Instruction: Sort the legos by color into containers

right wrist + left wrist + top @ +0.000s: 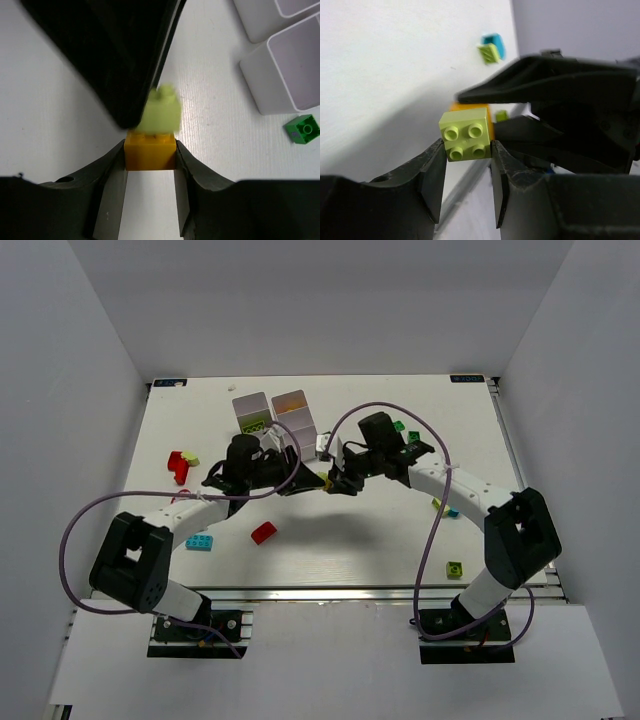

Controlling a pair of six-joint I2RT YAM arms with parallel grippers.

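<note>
My left gripper (467,150) is shut on a lime green lego (466,136), studs facing the camera. An orange lego (471,106) sits directly behind it, touching. My right gripper (150,149) is shut on that orange lego (150,150), with the blurred lime lego (161,112) against its far face. Both grippers meet tip to tip above mid-table, left (312,483) and right (338,483). The two white trays (252,408) (293,403) stand just behind them. I cannot tell whether the two legos are locked together.
Loose legos lie on the table: a red one (180,466), a cyan one (199,542), a red one (264,532), dark green ones (405,430), a lime one (455,568). A tray wall (260,90) and a green lego (302,128) show beside the right gripper.
</note>
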